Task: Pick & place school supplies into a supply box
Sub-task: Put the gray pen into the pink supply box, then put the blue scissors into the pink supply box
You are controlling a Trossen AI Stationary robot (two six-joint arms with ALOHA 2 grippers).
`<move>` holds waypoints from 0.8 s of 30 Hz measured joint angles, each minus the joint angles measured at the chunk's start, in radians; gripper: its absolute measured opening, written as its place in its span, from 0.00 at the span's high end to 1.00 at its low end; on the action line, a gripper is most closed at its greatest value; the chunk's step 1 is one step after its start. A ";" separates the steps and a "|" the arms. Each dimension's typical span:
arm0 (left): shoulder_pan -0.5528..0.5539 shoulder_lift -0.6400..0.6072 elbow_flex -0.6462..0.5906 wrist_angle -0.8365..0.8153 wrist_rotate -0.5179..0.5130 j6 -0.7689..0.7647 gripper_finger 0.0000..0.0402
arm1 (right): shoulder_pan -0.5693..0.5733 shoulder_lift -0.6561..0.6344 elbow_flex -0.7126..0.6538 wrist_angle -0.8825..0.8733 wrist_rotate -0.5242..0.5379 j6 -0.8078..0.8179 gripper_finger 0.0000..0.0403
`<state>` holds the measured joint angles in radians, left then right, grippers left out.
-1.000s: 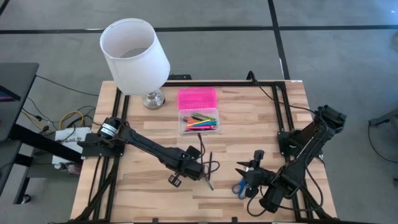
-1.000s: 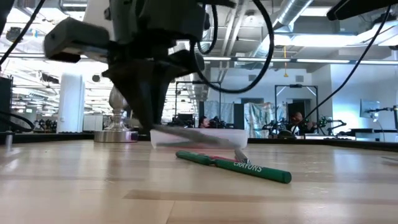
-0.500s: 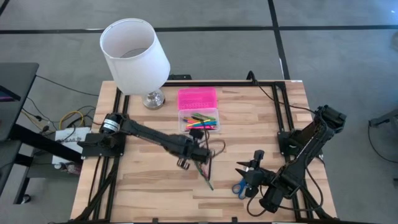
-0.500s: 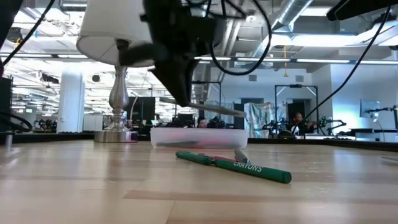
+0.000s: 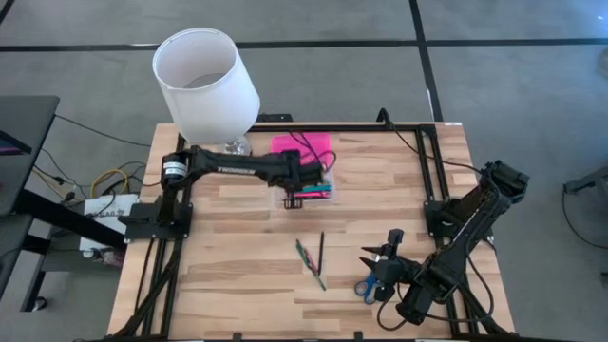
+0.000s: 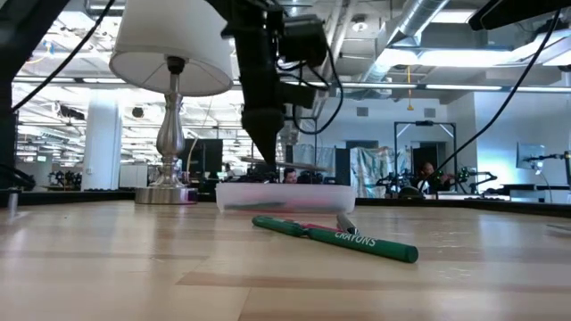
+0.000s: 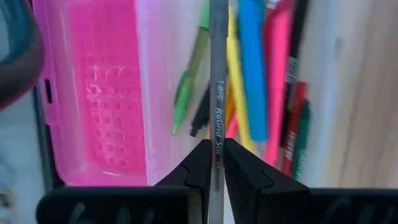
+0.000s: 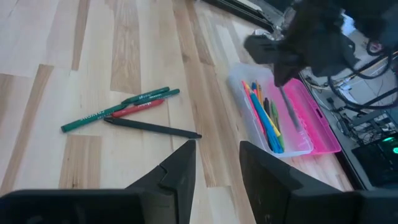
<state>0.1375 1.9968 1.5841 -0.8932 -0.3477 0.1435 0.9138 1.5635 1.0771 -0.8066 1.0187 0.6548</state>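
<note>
Our supply box (image 5: 306,178) sits open mid-surface by the lamp (image 5: 206,85). Above it our left hand (image 7: 215,163) pinches a clear pen (image 7: 217,93); released askew, it could roll out. Our right hand (image 8: 216,163) waits open near the scissors (image 5: 366,286).

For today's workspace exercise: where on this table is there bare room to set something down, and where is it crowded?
Bare wood lies between the supply box and the right arm's frame, and along the front left of the table. It is crowded at the box, where the left end effector holds a pen, and around the loose pens, scissors and right end effector.
</note>
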 joint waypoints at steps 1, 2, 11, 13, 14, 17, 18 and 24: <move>0.019 0.000 0.000 0.011 0.020 -0.005 0.93 | 0.000 0.000 0.000 0.000 0.000 0.000 0.71; 0.034 0.000 0.000 0.020 0.038 -0.008 0.93 | 0.000 0.000 0.000 0.000 0.000 0.000 0.71; 0.086 0.000 0.000 0.049 0.157 0.012 0.90 | 0.000 0.000 0.000 0.000 0.000 0.000 0.71; 0.083 0.000 0.000 0.052 0.146 0.016 0.87 | 0.000 0.000 0.000 0.000 -0.001 0.001 0.71; 0.083 0.000 0.000 0.057 0.140 0.016 0.85 | 0.000 0.000 0.000 0.000 0.000 0.001 0.71; 0.082 0.000 0.000 0.058 0.129 0.016 0.78 | 0.000 0.000 0.000 0.002 0.000 0.001 0.71; 0.082 0.000 0.000 0.057 0.129 0.016 0.77 | 0.000 0.000 0.000 0.004 -0.001 0.002 0.71; 0.071 0.000 0.000 0.032 0.130 0.016 0.70 | 0.000 0.000 0.000 0.008 -0.001 0.002 0.71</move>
<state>0.2086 1.9968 1.5837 -0.8615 -0.2173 0.1600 0.9142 1.5635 1.0767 -0.7990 1.0180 0.6571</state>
